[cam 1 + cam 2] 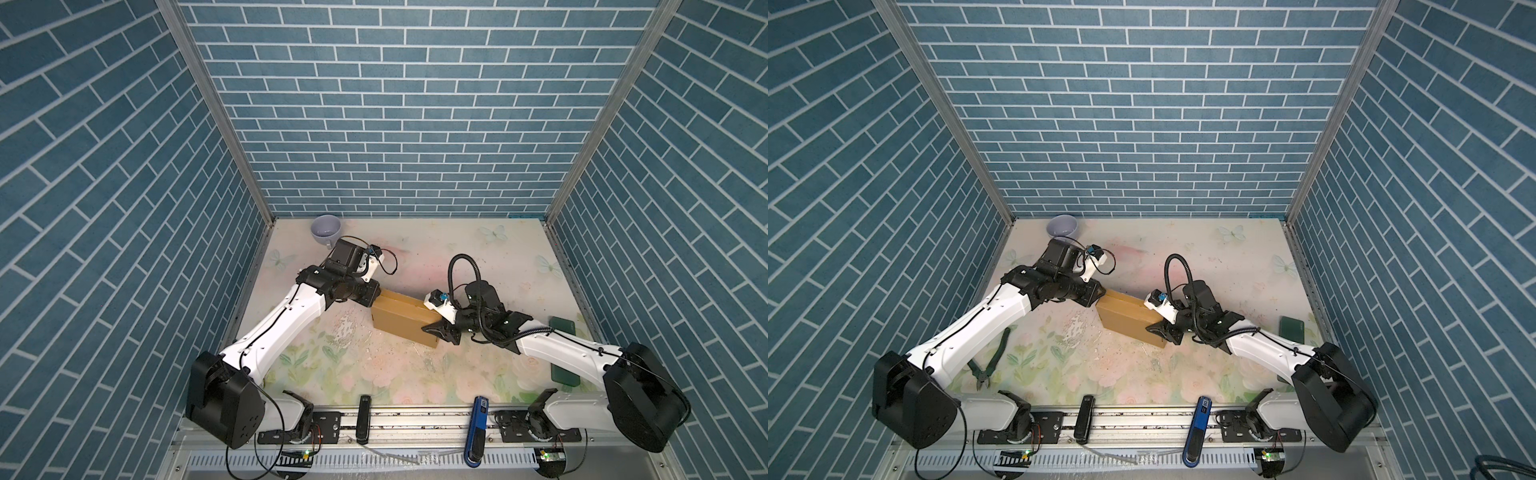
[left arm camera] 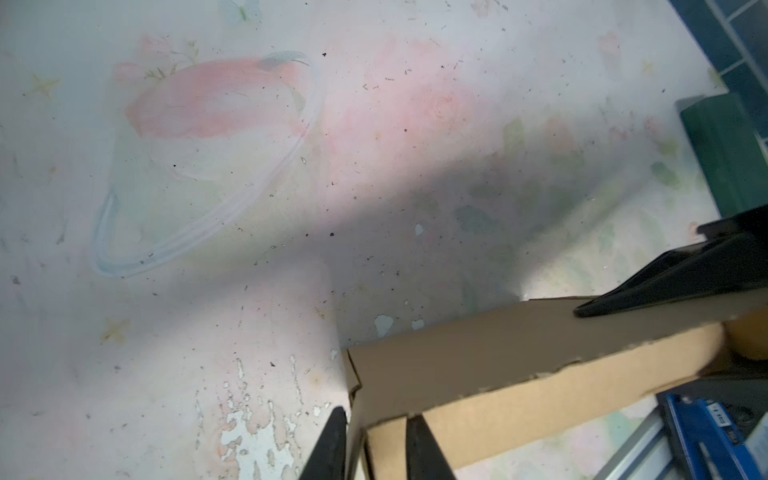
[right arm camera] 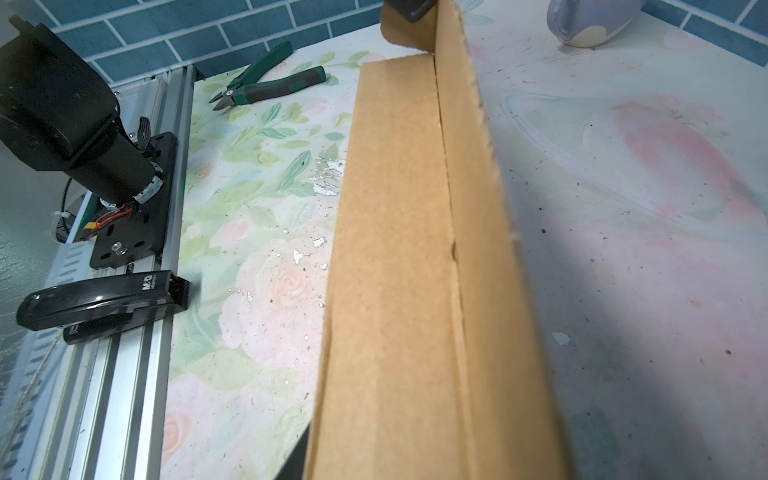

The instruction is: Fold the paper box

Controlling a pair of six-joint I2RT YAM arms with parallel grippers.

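The paper box (image 1: 405, 318) is a folded, shallow tan cardboard box in the middle of the table in both top views, one lighter flap lying along its side (image 3: 395, 249). My left gripper (image 2: 376, 415) is at the box's left far corner. Its two black fingers (image 2: 332, 444) stand on either side of the corner wall, closing on it. My right gripper (image 1: 436, 328) is at the opposite end, shut on that end. One of the right gripper's fingers (image 2: 665, 282) lies on the cardboard in the left wrist view. In the right wrist view the box hides nearly all of the jaws.
A pale mug (image 1: 326, 230) stands at the back left corner. Green-handled pliers (image 1: 988, 361) lie under the left arm. A dark green flat object sits at the right edge. A black stapler (image 1: 363, 419) and a blue stapler (image 1: 478, 428) rest on the front rail.
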